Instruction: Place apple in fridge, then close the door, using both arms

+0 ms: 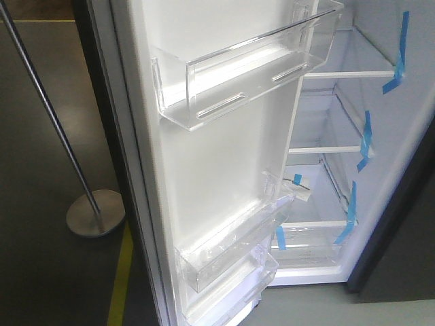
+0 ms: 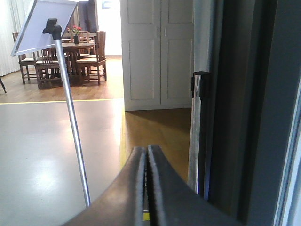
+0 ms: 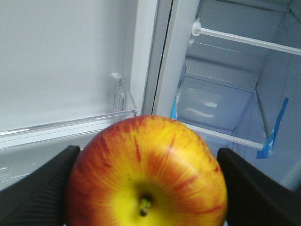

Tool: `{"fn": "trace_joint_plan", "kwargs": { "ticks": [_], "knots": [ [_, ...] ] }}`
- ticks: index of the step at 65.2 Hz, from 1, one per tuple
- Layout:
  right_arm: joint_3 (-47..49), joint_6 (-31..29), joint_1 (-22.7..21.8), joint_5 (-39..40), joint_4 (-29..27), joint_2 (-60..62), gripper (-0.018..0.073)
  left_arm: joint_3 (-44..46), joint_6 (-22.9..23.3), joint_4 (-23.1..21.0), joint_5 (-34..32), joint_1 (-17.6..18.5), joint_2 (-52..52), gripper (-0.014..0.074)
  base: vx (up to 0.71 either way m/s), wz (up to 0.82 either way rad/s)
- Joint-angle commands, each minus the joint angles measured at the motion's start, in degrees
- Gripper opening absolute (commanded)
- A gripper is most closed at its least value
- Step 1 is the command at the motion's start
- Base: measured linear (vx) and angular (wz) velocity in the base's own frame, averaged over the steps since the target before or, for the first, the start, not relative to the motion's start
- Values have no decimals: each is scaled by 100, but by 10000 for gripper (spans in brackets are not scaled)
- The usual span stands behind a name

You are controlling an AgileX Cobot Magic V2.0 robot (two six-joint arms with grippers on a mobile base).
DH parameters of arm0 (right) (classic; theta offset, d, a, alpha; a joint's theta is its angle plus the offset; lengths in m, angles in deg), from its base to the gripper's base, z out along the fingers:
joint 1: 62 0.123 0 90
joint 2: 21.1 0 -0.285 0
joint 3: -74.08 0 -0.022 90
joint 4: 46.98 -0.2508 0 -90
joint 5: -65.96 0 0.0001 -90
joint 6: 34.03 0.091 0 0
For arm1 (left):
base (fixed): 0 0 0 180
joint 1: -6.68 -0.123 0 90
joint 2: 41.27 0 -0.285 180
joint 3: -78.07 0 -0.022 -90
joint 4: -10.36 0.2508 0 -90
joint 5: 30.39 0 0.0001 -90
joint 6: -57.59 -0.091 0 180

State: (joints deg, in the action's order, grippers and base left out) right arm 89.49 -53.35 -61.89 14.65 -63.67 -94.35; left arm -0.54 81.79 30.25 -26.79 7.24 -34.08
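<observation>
The right hand (image 3: pixel 146 193) is grasping the apple (image 3: pixel 146 169), its 2 black fingers (image 3: pixel 37 188) pressing on either side and the stem end facing the wrist camera. The apple is sitting outside the fridge (image 3: pixel 225 99). The white compartment and its shelves (image 3: pixel 244 40) are lying ahead of this hand and off to its right. The door (image 3: pixel 66 61) lining and a clear bin (image 3: pixel 123 96) are filling the space ahead to its left.

Step 1, getting the apple inside, looks to be underway but not far along: the carry is happening and the release is not yet done.

The left hand (image 2: pixel 146 174) is clenched on nothing, its fingers pressed flat together. A dark grey panel (image 2: pixel 249 117) is standing just to its right, probably the door's outer side.

The next move is calling for the right hand to angle rightward past the door frame and travel forward over a shelf. It should then come down until the apple is resting before letting go, since a round fruit could roll off. Only after that arm is clear should the left hand be pushing the door shut.
</observation>
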Motion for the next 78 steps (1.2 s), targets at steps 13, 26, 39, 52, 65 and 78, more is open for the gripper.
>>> {"fn": "trace_joint_plan", "kwargs": {
  "ticks": [13,26,39,52,65,78],
  "knots": [
    [134,-48,-17,506,-99,93,104,102,17,3,-360,-8,-89,-7,0,0],
    [134,-48,-17,506,-99,93,104,102,17,3,-360,-8,-89,-7,0,0],
    [134,-48,-17,506,-99,93,104,102,17,3,-360,-8,-89,-7,0,0],
    [134,-48,-17,506,-99,93,104,102,17,3,-360,-8,-89,-7,0,0],
    [134,-48,-17,506,-99,93,104,102,17,3,-360,-8,-89,-7,0,0],
    [134,-48,-17,506,-99,93,104,102,17,3,-360,-8,-89,-7,0,0]
  ]
}}
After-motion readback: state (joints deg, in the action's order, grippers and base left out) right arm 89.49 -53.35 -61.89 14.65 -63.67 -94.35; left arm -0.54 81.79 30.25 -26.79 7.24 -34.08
